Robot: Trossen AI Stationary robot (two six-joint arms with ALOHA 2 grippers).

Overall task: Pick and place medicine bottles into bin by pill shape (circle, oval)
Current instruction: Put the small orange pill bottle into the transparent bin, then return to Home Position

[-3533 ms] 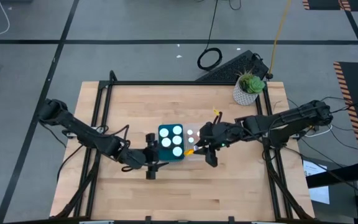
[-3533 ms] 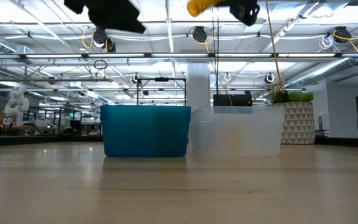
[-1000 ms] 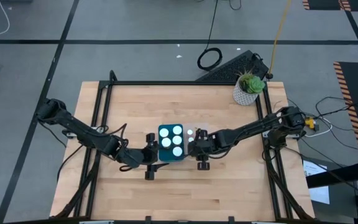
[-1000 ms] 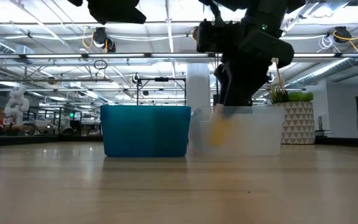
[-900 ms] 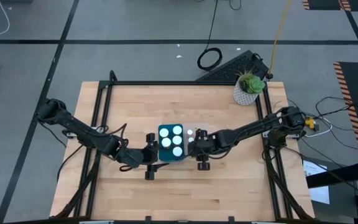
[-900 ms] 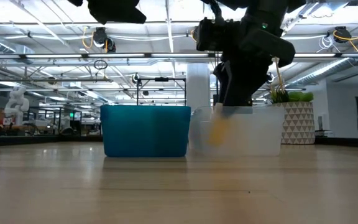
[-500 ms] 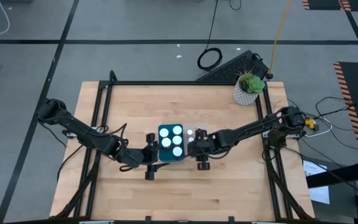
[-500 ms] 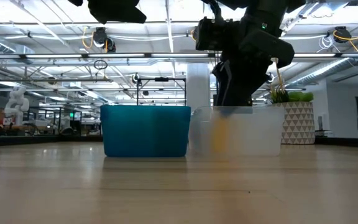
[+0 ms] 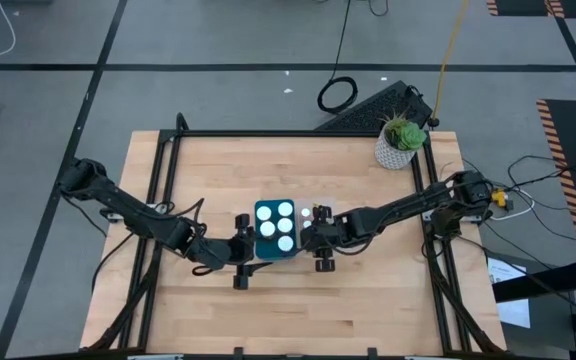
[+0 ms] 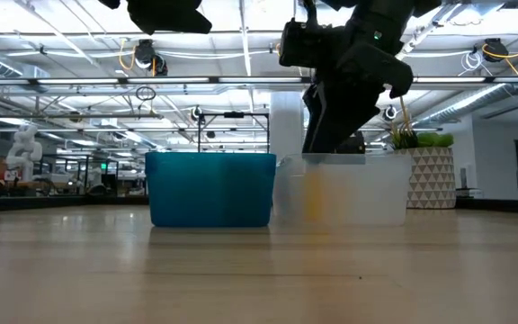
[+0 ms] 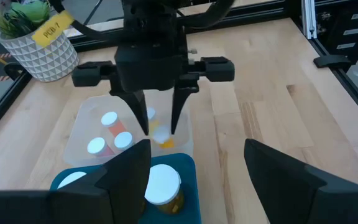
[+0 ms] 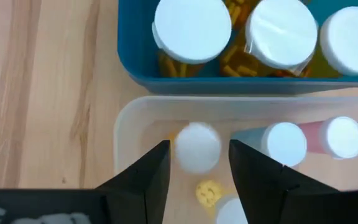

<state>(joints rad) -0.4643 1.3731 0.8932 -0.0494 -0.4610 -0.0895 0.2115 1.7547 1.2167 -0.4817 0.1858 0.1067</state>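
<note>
Right gripper fingers part open, a white-capped bottle loose between them over the clear bin; risk: lifting fingers clip the cap, tipping it.

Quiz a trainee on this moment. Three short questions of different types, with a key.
1. True or false: the right gripper is shut.
2. Choose: relative to the clear bin, the right gripper is A) directly above it, B) low beside it, C) far from it.
3. Fill in: the left gripper waits next to the ___ bin.

Key: 1 false, its fingers are apart. 2 A. 3 teal; it is the teal bin.
</note>
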